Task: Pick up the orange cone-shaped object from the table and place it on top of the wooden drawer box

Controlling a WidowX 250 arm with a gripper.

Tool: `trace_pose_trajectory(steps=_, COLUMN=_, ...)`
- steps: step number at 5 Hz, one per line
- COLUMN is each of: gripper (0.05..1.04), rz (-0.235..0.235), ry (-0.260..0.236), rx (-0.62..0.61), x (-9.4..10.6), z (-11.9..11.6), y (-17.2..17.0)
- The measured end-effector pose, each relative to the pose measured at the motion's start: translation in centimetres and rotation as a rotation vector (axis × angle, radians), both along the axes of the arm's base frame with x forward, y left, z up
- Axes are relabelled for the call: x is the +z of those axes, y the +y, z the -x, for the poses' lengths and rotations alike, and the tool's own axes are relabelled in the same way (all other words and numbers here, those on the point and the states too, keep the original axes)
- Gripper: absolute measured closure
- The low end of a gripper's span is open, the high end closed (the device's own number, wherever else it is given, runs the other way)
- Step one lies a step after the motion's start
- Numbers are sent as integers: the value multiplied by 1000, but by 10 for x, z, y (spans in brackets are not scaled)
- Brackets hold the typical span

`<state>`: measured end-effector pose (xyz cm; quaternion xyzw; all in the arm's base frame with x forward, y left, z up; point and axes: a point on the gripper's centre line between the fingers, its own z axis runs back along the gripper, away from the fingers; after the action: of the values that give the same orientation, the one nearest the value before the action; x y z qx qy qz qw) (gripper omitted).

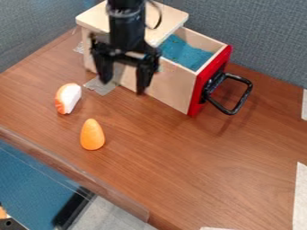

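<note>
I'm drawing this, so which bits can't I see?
All in the camera view:
Drawer: back end hidden by the box top.
Box side: partly behind the gripper.
Arm: upper part cut off by the top edge.
Orange thing, lower left: cut off by the left edge.

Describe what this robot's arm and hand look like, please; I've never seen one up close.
The arm is black, with a thick, rounded upper section bearing faint pale markings. A thin black cable loops out beside it. Its hand is a black gripper, with a wide, angular body and two chunky, dark fingers.
</note>
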<state>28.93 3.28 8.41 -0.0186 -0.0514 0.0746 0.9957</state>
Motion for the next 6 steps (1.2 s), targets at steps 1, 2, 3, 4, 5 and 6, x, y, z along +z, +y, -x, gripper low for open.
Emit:
trace_pose_trajectory(steps=1, gripper=83, rz=-19, ry=32, rx=23, x=-6, z=8, y=3)
trace_pose_trajectory(steps=2, gripper=83, rz=-39, ry=51, rx=75, x=-13, z=18, y=20)
trace_pose_trajectory(steps=3, gripper=83, rz=-39, ry=29, rx=62, x=-17, z=18, y=24)
trace_pose_trajectory(steps=4, gripper=83, rz=-51, ry=26, rx=49, x=-22, z=22, y=29)
trace_pose_trajectory(steps=5, gripper=83, rz=-76, ry=42, rx=53, x=-29, z=29, y=32)
trace_pose_trajectory(steps=6, gripper=83, rz=-91, ry=74, rx=40, x=-37, z=33, y=29)
